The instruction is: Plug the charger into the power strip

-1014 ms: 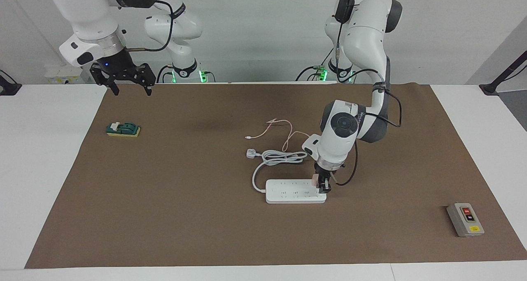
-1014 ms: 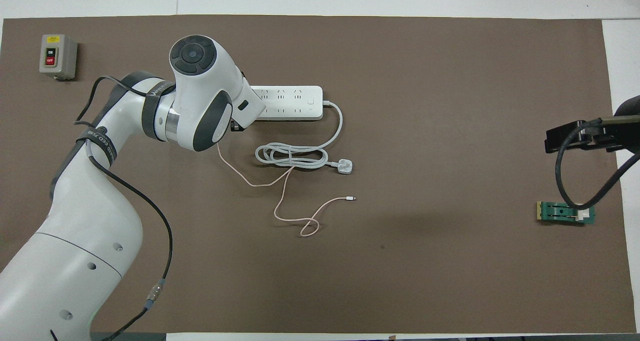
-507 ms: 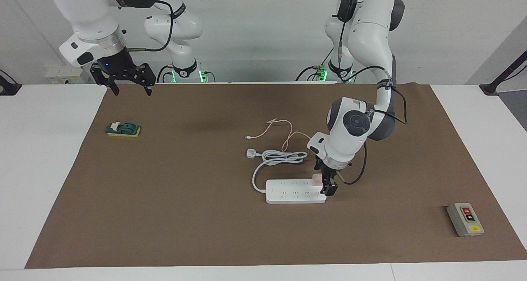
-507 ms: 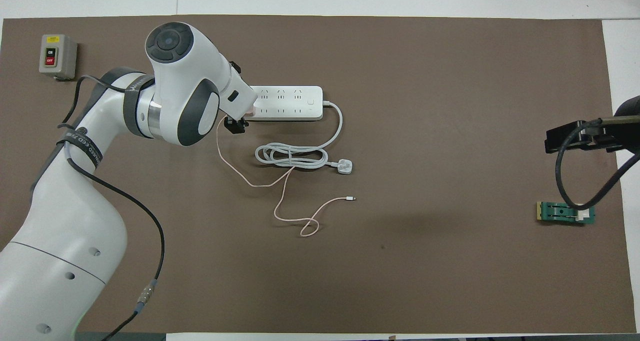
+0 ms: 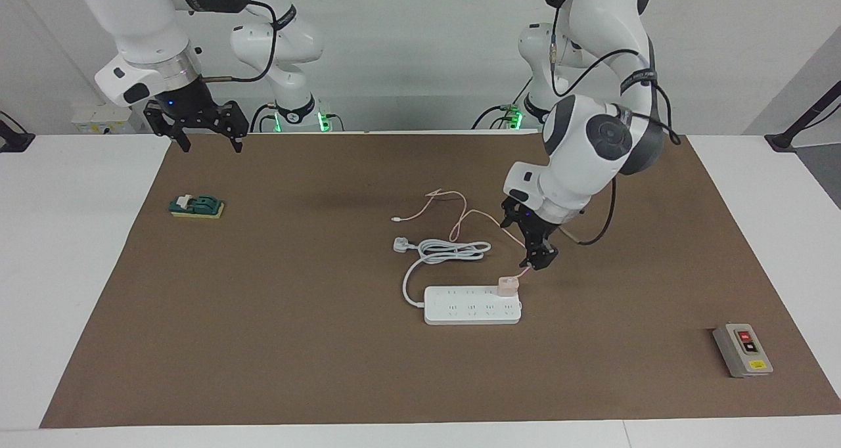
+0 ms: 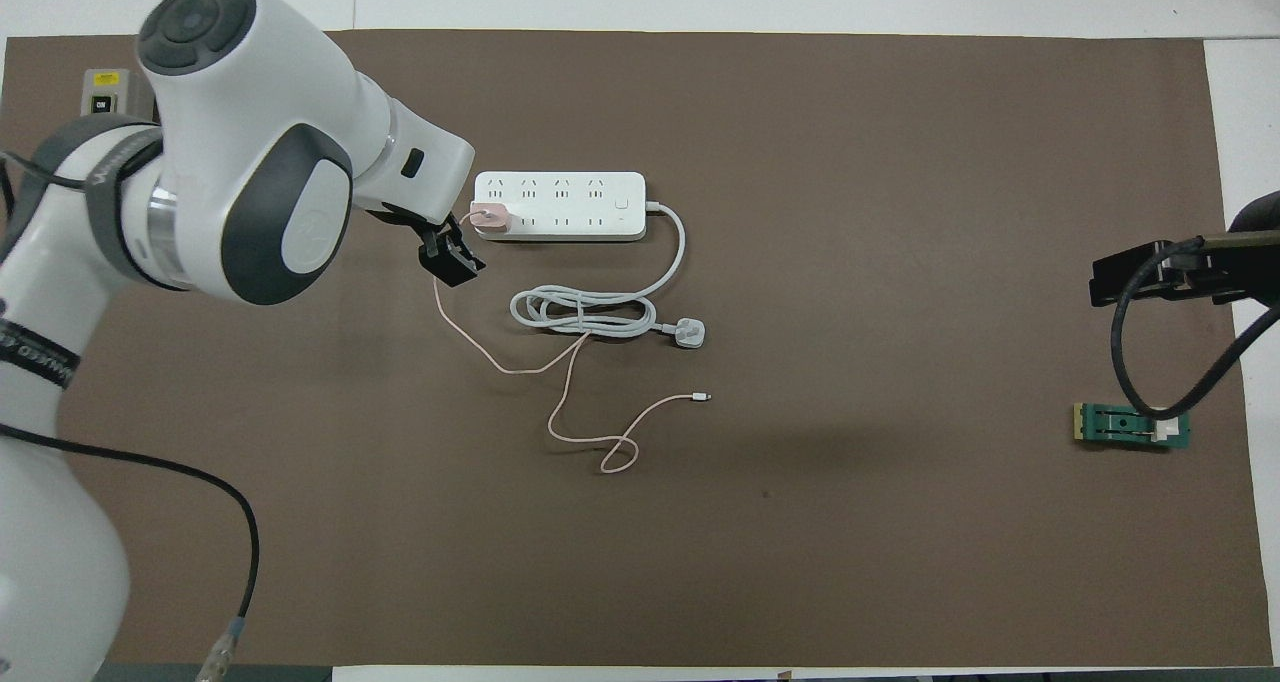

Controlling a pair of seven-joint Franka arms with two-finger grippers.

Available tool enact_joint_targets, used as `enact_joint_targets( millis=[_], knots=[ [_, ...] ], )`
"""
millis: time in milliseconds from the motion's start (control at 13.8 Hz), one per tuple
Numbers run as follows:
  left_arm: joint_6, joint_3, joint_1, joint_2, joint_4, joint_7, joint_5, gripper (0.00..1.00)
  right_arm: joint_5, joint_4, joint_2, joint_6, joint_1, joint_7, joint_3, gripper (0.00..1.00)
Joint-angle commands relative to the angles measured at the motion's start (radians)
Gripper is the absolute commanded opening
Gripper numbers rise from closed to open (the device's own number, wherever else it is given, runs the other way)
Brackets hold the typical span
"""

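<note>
Brown matting covers the table. Right gripper (image 5: 200,127) waits open at its own end. Left gripper (image 5: 537,259) hangs empty, fingers unreadable, above the pink cable, just robot-side of the charger (image 5: 507,286), seated in the power strip (image 5: 472,305), whose long axis runs end to end.

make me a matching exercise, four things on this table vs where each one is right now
Things:
1. charger
2. three-pin plug
3. grey button box
4. left gripper

Places:
a. raised over the mat beside the power strip, holding nothing
b. lying at the free end of the coiled white cord
c. seated on the strip's end socket
d. at the left arm's end of the mat

Pairs: 1-c, 2-b, 3-d, 4-a
</note>
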Motion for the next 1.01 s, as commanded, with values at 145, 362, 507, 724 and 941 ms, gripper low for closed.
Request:
enact_joint_targets(
  millis=[145, 362, 507, 724, 941],
  knots=[
    [-0.221, 0.006, 0.125, -0.141, -0.027, -0.312, -0.002, 1.00, -0.014, -0.012, -0.014, 0.001, -0.018, -0.024, 0.012, 1.00],
    [-0.332, 0.006, 0.202, -0.184, -0.028, -0.559, 0.008, 1.00, -0.014, -0.012, -0.014, 0.001, -0.018, -0.024, 0.012, 1.00],
    [-0.334, 0.011, 0.228, -0.196, -0.028, -0.701, 0.024, 1.00, -0.014, -0.012, -0.014, 0.001, -0.018, -0.024, 0.012, 1.00],
    [-0.360, 0.011, 0.236, -0.221, -0.045, -0.756, 0.099, 1.00, -0.014, -0.012, -0.014, 0.001, -0.018, -0.024, 0.012, 1.00],
    [-0.357, 0.011, 0.238, -0.230, -0.045, -0.766, 0.186, 1.00, -0.014, -0.012, -0.014, 0.001, -0.018, -0.022, 0.012, 1.00]
  ],
)
